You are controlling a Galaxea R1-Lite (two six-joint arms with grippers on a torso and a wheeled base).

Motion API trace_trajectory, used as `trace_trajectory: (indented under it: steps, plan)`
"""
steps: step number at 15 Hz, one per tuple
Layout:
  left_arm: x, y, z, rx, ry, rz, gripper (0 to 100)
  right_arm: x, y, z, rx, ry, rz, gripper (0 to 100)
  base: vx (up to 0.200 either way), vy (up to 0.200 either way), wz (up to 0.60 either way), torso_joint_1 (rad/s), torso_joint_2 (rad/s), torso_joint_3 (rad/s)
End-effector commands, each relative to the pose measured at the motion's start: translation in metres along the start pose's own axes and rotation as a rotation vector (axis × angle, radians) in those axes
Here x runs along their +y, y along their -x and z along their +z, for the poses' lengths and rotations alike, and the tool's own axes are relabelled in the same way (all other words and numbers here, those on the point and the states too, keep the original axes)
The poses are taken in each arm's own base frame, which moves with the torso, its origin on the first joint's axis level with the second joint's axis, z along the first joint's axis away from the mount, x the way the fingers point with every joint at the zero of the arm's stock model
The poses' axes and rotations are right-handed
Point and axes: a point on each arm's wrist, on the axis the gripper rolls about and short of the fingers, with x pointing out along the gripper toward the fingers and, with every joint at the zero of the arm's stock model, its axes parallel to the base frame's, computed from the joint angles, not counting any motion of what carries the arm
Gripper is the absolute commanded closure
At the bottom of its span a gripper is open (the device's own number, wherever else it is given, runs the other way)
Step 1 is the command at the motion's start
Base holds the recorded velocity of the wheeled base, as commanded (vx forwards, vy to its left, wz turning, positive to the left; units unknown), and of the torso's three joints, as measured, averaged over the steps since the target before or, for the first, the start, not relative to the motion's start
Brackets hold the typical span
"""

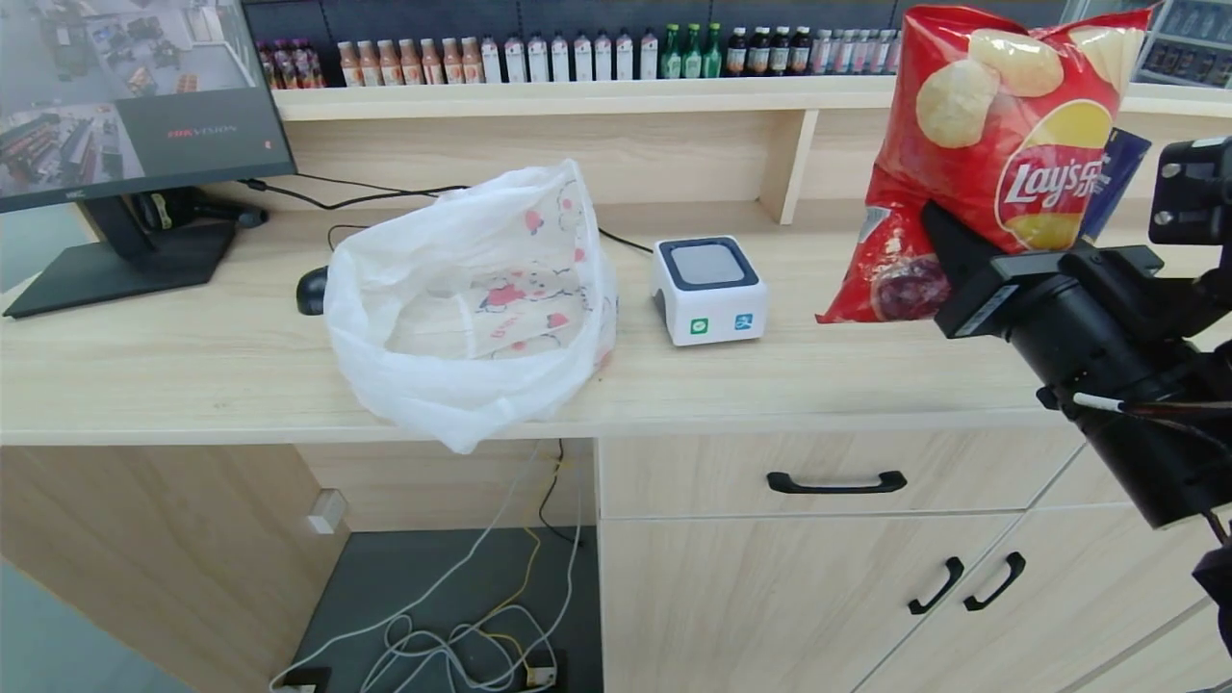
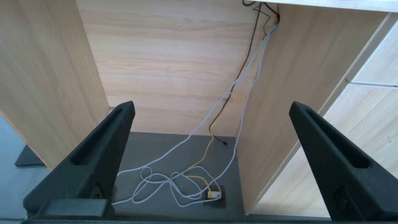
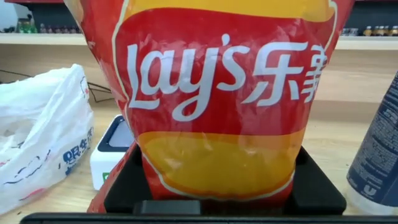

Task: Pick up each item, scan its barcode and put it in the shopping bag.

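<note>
A red bag of potato chips (image 1: 1001,144) hangs upright in the air at the right of the counter, with my right gripper (image 1: 962,245) shut on its lower part; up close the chip bag (image 3: 224,106) sits between the dark fingers (image 3: 124,186). The white barcode scanner (image 1: 710,289) stands mid-counter, left of the chips, and the scanner (image 3: 111,149) peeks out beside the bag. The open white shopping bag (image 1: 472,298) rests left of it, near the front edge. My left gripper (image 2: 211,162) is open below the counter, over loose cables (image 2: 180,183) on the floor.
A dark blue can (image 3: 379,155) stands on the counter behind the chips. A monitor (image 1: 135,91), a handheld scanner (image 1: 183,207) and a black mouse (image 1: 311,289) are at the left. A shelf of bottles (image 1: 577,58) runs along the back. Drawers (image 1: 835,481) lie below.
</note>
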Motion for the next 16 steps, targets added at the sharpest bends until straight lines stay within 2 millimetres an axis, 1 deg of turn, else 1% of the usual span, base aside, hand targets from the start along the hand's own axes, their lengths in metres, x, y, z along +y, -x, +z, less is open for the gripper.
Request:
trace_trajectory:
  steps: [1, 3, 12, 16]
  plan:
    - [0.0000, 0.0000, 0.0000, 0.000, 0.001, 0.000, 0, 0.0000, 0.0009, -0.0002, 0.003, 0.001, 0.001, 100, 0.000, 0.200, 0.00, 0.002, 0.00, 0.007]
    - [0.0000, 0.0000, 0.0000, 0.000, -0.002, -0.001, 0, -0.0010, 0.0007, -0.0006, -0.001, 0.000, -0.001, 100, 0.000, 0.200, 0.00, 0.002, 0.00, 0.000]
    - [0.0000, 0.0000, 0.0000, 0.000, -0.004, -0.001, 0, -0.0008, -0.0018, -0.0006, -0.010, -0.001, 0.007, 100, 0.000, 0.000, 0.00, 0.000, 0.00, 0.000]
    - [0.0000, 0.0000, 0.0000, 0.000, -0.004, -0.001, 0, 0.0025, -0.0087, -0.0080, 0.002, 0.003, 0.009, 100, 0.000, 0.000, 0.00, 0.000, 0.00, 0.000]
